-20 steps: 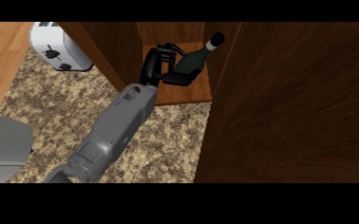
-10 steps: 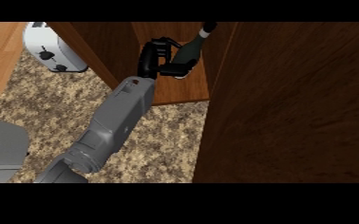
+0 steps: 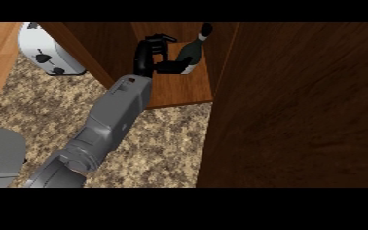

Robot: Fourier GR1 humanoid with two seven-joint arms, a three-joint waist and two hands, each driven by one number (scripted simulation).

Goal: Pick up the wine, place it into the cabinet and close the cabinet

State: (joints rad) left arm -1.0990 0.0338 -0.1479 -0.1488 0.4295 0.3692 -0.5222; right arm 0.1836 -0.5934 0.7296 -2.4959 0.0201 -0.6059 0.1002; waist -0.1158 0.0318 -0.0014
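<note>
Inside the cabinet (image 3: 179, 90), my left hand (image 3: 152, 58) is curling round the wine (image 3: 193, 53), its neck pointing toward one o'clock.

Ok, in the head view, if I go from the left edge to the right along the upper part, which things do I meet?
white toaster → left hand → wine bottle → cabinet door
</note>
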